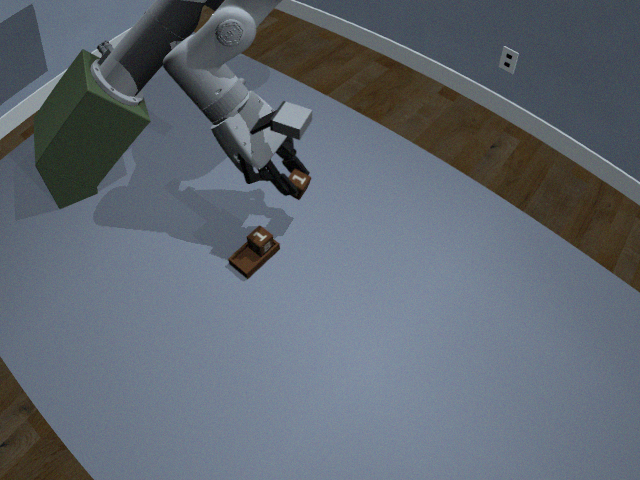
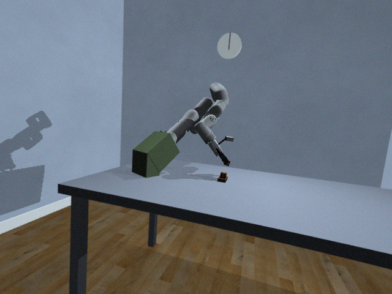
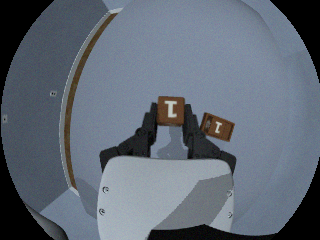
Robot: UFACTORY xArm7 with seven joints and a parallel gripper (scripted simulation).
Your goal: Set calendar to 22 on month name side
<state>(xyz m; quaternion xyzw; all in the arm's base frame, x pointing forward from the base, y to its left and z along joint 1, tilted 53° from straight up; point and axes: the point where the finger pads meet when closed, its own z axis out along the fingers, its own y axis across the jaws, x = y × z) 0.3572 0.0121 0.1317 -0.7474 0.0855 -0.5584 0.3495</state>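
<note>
My gripper [image 1: 301,182] [image 2: 226,162] [image 3: 170,111] is shut on a brown cube [image 1: 298,179] [image 2: 228,163] [image 3: 171,120] and holds it in the air, above and to one side of the tray. The held cube shows a white 1 in the top view and the wrist view. The brown tray [image 1: 244,261] [image 2: 222,180] [image 3: 229,132] rests on the table. A second cube [image 1: 260,239] [image 2: 223,174] [image 3: 217,127] stands in the tray's upper right half in the top view, with a white 1 on top. The other half is bare. The month's name is not readable.
The arm's green base block [image 1: 87,134] [image 2: 158,152] stands on the table behind the tray, to the left in the top and exterior views. The arm's shadow falls beside the tray. A wall with a socket [image 1: 508,59] is beyond the table.
</note>
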